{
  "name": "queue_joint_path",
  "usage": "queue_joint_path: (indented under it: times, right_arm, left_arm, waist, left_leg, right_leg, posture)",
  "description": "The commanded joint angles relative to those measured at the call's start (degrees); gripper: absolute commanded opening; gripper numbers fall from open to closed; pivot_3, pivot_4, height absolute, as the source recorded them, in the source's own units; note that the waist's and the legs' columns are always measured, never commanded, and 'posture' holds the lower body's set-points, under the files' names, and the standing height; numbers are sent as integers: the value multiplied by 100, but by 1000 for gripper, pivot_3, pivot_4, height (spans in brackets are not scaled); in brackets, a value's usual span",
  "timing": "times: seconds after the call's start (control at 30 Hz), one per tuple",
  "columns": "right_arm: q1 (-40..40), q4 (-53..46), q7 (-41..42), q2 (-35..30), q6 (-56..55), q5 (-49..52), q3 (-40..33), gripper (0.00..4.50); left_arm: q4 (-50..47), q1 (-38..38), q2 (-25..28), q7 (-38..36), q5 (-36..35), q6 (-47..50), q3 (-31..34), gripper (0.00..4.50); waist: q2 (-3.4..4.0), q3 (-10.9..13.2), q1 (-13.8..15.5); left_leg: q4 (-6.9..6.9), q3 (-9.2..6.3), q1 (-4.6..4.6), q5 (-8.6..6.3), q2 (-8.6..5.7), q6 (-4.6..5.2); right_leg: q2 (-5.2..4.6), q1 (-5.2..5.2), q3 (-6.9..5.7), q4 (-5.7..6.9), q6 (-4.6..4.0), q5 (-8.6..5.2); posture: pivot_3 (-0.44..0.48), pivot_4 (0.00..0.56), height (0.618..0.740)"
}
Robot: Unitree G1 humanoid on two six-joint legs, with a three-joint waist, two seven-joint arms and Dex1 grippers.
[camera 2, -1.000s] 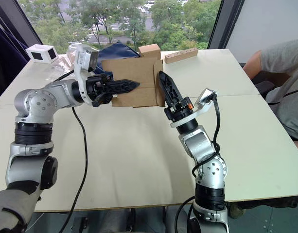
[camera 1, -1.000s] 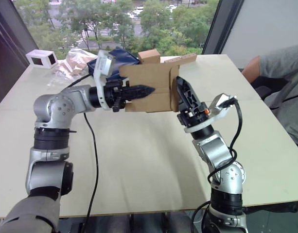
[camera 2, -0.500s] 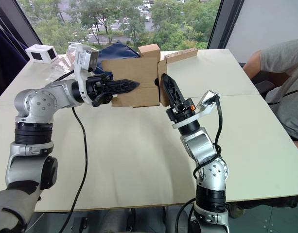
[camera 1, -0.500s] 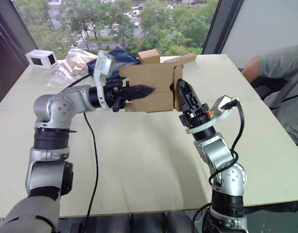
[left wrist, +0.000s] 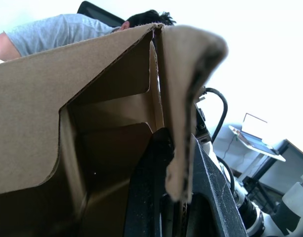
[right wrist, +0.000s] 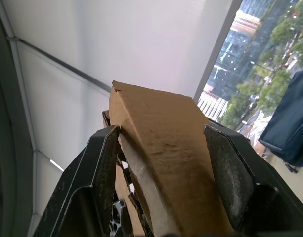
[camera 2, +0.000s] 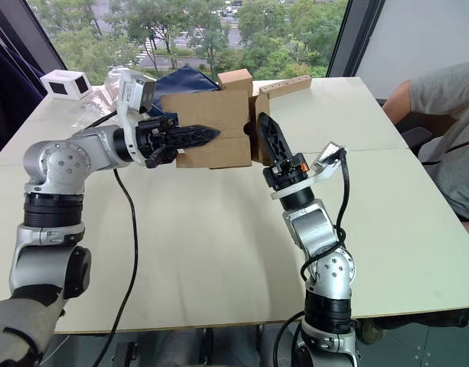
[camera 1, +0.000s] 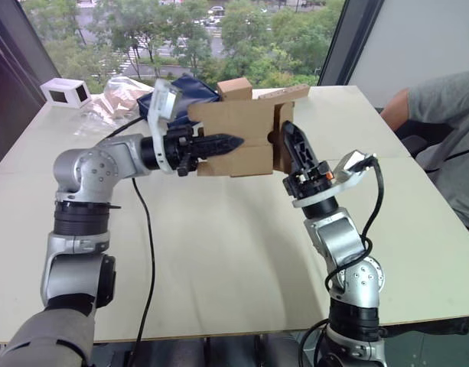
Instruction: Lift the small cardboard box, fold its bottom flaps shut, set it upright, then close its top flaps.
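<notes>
Since a second ago your right gripper [camera 1: 292, 138] has moved slightly right and the side flap of the plain brown corrugated small cardboard box [camera 1: 236, 136] has swung outward from the body; the bottom fold is under way but not shut. From the head cameras, the box hangs above the pale table [camera 1: 219, 252], just ahead of your left gripper [camera 1: 228, 142], whose fingers are narrow and clamped on a box panel. A cube-shaped brown cardboard box [camera 2: 235, 79], a long tan bar [camera 2: 284, 87] and a dark blue bag [camera 2: 180, 80] sit beyond both grippers; a seated person [camera 2: 444, 130] is off beyond your right arm. At the left wrist, black fingers [left wrist: 153, 187] pinch a flap edge. At the right wrist, wide-spread fingers [right wrist: 99, 168] straddle the flap without gripping it.
</notes>
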Motion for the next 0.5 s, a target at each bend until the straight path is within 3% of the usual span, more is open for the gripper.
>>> queue_joint_path:
  times: [0.03,0.5]
  right_arm:
    - [-149,-102,-13,70,-62,-130,112,2771]
    - [-251,-111,-64,196,-81,-477,230,2771]
  left_arm:
    - [-115,-37,-33,22,-110,-99,181,0]
    - [-137,1,-160,135,-22,-201,114,0]
  waist:
    - [0,0,0]
    - [0,0,1]
  left_leg:
    - [0,0,0,0,0,0]
    - [-1,0,0,0,0,-1]
  right_leg:
    - [0,0,0,0,0,0]
    - [-1,-1,0,0,0,0]
  posture:
    - [0,150,740]
    - [0,150,740]
